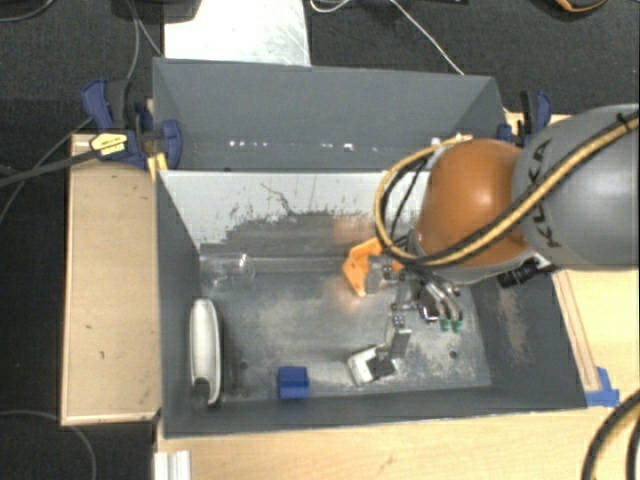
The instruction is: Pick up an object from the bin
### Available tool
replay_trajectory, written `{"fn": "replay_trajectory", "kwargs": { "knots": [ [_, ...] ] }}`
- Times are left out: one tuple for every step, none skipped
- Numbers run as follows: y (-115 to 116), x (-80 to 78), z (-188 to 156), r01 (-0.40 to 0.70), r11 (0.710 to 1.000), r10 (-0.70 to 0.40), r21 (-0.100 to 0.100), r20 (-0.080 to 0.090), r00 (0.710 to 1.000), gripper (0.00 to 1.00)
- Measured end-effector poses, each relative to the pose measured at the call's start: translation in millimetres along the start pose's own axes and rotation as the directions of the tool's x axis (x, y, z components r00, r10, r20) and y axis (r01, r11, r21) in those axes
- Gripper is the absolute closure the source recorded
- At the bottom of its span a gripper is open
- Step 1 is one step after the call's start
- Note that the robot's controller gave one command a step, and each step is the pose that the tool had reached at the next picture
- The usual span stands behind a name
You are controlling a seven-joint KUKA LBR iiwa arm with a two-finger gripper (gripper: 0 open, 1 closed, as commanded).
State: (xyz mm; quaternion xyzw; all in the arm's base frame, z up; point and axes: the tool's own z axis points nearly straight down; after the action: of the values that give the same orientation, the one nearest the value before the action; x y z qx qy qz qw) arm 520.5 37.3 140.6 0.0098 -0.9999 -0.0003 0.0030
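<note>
Close to the front edge of the bin (300, 313), left of its middle, a small blue block (292, 381) lies flat on the grey floor. Just beside it to the right, and apart from it, the gripper (374, 364) hangs low over the floor, tilted toward the front edge. Whether it is released or clenched cannot be told. A pale patch sits at its tip, and it is not clear if that is a part of the gripper or a loose thing. The blue block is the thing nearest to it.

By the front left corner, a white oblong thing (204, 351) lies along the left wall, well apart from the gripper.

Farther back, near the middle of the floor, an orange thing (359, 267) rests partly under the orange cover (470, 203) on the wrist. Left of it, toward the left wall, a clear tube (228, 265) lies on its side, crosswise.

The arm (590, 198) comes in over the right rim, with a black and yellow cable looped round the cover.
</note>
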Motion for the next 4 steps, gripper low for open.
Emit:
{"fn": "replay_trajectory", "kwargs": {
  "knots": [
    [0, -1.9, -4, -0.002, 1.000, 0.002, 0.000, 0.008, 1.000, 0.00],
    [-12, 34.9, 70, 0.311, 0.950, -0.311, 0.001, 0.007, 0.950, 0.00],
    [0, 41.1, 18, 0.192, 0.981, -0.192, 0.001, 0.014, 0.981, 0.00],
    [13, 42.2, 41, 0.603, 0.797, -0.603, 0.002, 0.005, 0.797, 0.00]
  ]
}}
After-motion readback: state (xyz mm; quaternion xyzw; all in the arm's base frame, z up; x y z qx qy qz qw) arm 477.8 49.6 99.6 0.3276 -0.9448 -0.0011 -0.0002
